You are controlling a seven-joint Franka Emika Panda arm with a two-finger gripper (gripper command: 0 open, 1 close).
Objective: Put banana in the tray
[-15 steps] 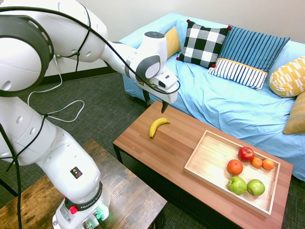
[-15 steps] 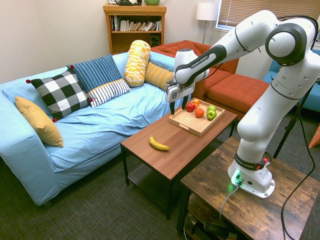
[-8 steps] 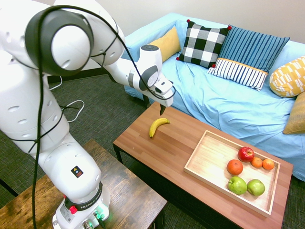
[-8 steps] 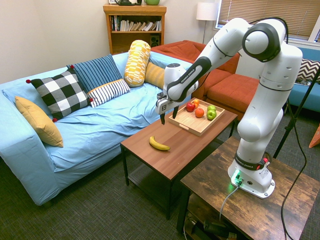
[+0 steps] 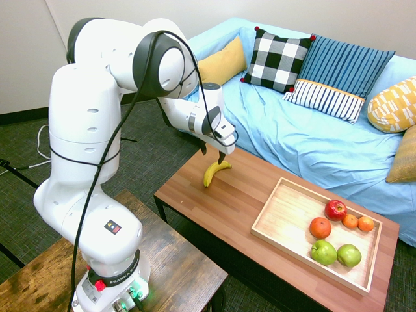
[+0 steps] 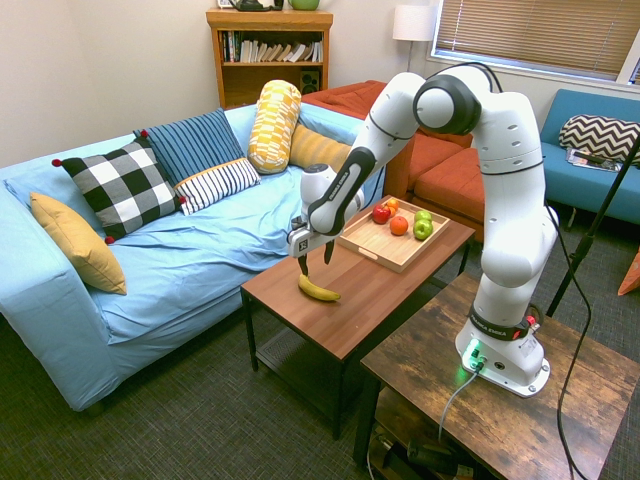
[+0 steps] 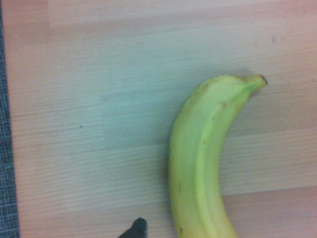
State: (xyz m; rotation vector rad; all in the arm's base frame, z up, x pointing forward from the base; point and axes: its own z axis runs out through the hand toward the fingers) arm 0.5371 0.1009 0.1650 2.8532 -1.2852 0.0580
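The yellow banana point(image 5: 215, 173) point(image 6: 318, 289) lies flat on the reddish-brown table point(image 5: 227, 208), near its end away from the tray. It fills much of the wrist view as banana point(image 7: 205, 158) on wood grain. My gripper point(image 5: 212, 152) point(image 6: 313, 257) hangs open just above the banana, fingers pointing down, one to each side, not touching it. The light wooden tray point(image 5: 286, 221) point(image 6: 375, 245) sits at the table's other end and holds apples and oranges.
In the tray lie a red apple point(image 5: 335, 209), oranges point(image 5: 320, 227) and green apples point(image 5: 324, 252). A blue-covered sofa point(image 5: 312, 143) with pillows runs along the table's far side. A darker side table point(image 5: 175, 266) stands by the arm's base.
The gripper has come down and shifted toward the banana, from well above the table to just over it. It has stayed open. The banana has not moved.
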